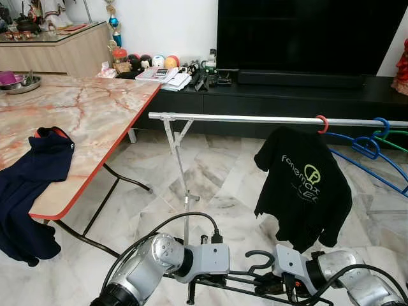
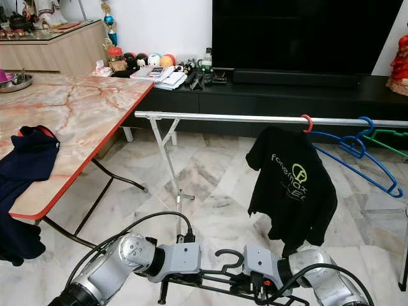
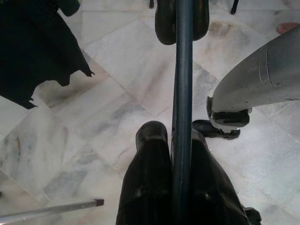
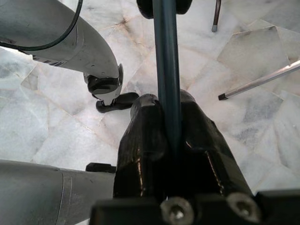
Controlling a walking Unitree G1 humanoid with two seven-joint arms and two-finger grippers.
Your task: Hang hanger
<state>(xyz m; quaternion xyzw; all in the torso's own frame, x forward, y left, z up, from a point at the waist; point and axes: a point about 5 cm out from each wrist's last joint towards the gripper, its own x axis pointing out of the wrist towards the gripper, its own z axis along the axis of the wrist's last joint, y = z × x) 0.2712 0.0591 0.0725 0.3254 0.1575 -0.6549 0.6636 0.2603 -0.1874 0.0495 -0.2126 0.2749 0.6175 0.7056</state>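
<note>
The dark hanger (image 2: 220, 280) lay low in front of the robot, held between both arms, its hook (image 2: 228, 257) curling upward midway between them and its thin bar running from one gripper to the other. The left gripper (image 3: 180, 140) was clamped on that bar, with a black finger (image 3: 152, 154) pressed against each side of it, and the right gripper (image 4: 168, 117) gripped the same bar in the same way, its fingers (image 4: 145, 122) closed tight around the rod. Beyond and above both grippers ran a silver clothes rail (image 1: 255, 118), standing on a thin metal leg (image 1: 180, 167) ahead of the left gripper. A black T-shirt (image 1: 305, 185) with printed lettering hung from the rail on a red hanger (image 1: 323, 123), up and ahead of the right gripper, and farther out to that gripper's right blue hangers (image 1: 370, 153) and a green hanger (image 1: 396, 141) hung on the same rail. Well off to the left gripper's left stood a marble-topped table (image 1: 89, 115) with a red edge, and a dark navy garment (image 1: 32, 185) was draped over its near corner. Behind the rail a low black cabinet (image 1: 287, 95) carried a large dark screen (image 1: 306, 35), with balls and small items (image 1: 159, 69) clustered at its left end. Pale marble floor (image 3: 108, 103) lay beneath both grippers.
</note>
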